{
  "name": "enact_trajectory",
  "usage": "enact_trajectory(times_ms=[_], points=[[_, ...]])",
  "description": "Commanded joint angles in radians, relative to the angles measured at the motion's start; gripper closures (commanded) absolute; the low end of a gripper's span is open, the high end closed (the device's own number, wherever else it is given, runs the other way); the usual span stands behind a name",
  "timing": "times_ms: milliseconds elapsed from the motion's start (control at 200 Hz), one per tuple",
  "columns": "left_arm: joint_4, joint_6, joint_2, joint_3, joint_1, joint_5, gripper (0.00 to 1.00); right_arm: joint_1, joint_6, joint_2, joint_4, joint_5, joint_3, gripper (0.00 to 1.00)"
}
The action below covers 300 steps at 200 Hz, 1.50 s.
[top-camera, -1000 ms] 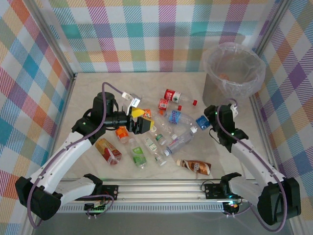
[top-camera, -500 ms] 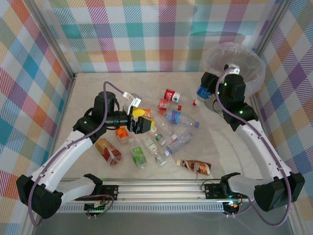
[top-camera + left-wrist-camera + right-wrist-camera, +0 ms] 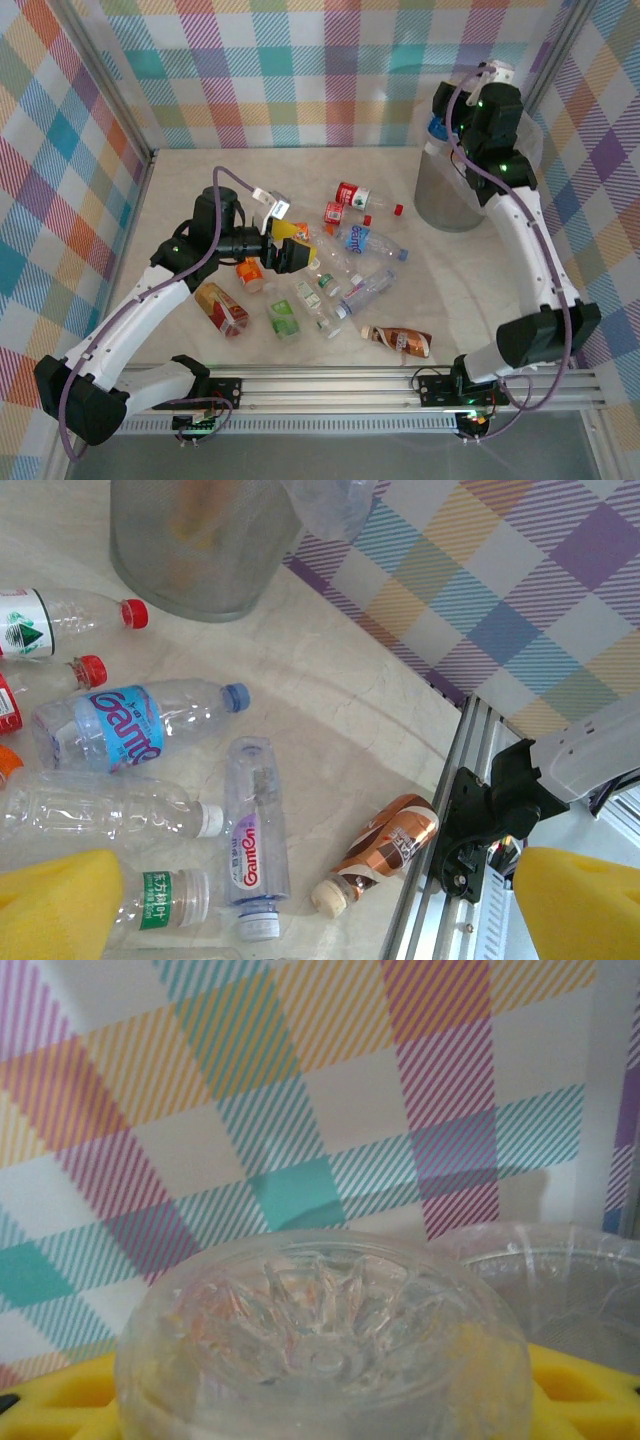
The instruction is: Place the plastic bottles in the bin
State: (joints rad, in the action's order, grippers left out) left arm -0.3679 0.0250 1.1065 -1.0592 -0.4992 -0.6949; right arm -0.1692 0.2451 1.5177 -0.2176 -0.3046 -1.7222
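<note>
Marble-patterned table [image 3: 180, 190] fills the floor of the cell. Checked walls [image 3: 300, 70] hem it on the left, back and right, and a metal rail [image 3: 330, 385] runs along the near edge. The left part and the back strip of the table lie bare, as does the patch on the right in front of the bin [image 3: 445, 195].

That grey bin stands in the far right corner, close to both walls. The right arm crosses over its mouth in the top view. From the left wrist an orange smudge shows through its wall, though what it is cannot be told. The right wrist camera sees a piece of its rim with the crinkly clear liner [image 3: 560, 1270].

The plastic bottles [image 3: 365, 285] lie in a loose cluster at the middle of the table, well apart from every wall. One with a brown label [image 3: 398, 340] is nearest the rail, and one with a red label [image 3: 350, 193] is farthest back.

The left gripper [image 3: 295, 252] hovers over the cluster's left side with its yellow pads [image 3: 60, 900] spread wide and nothing between them.

The right gripper [image 3: 447, 118] is raised high at the bin's left rim, near the back wall. It is clamped on a clear bottle [image 3: 320, 1340], whose moulded base faces the wrist camera.
</note>
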Motion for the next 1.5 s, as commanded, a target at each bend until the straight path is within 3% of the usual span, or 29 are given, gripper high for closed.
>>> enact_trajectory(times_ms=[0,280,675,855,1495], points=[[-0.018,-0.03,0.008,-0.027,-0.015,-0.011,0.0,0.016,-0.01,0.083,-0.006,-0.081,-0.099,0.39],[-0.026,-0.038,0.003,-0.028,-0.015,-0.006,0.0,0.051,0.03,0.293,-0.07,-0.216,-0.313,0.39],[-0.014,-0.028,0.0,-0.031,-0.015,-0.031,0.0,0.116,0.03,0.478,-0.082,-0.222,-0.427,0.41],[-0.017,-0.032,-0.002,-0.031,-0.015,-0.028,0.0,0.13,0.015,0.587,-0.141,-0.199,-0.558,0.41],[-0.028,-0.042,-0.004,-0.035,-0.015,-0.019,0.0,0.166,0.16,0.636,-0.253,-0.082,-0.563,0.32]])
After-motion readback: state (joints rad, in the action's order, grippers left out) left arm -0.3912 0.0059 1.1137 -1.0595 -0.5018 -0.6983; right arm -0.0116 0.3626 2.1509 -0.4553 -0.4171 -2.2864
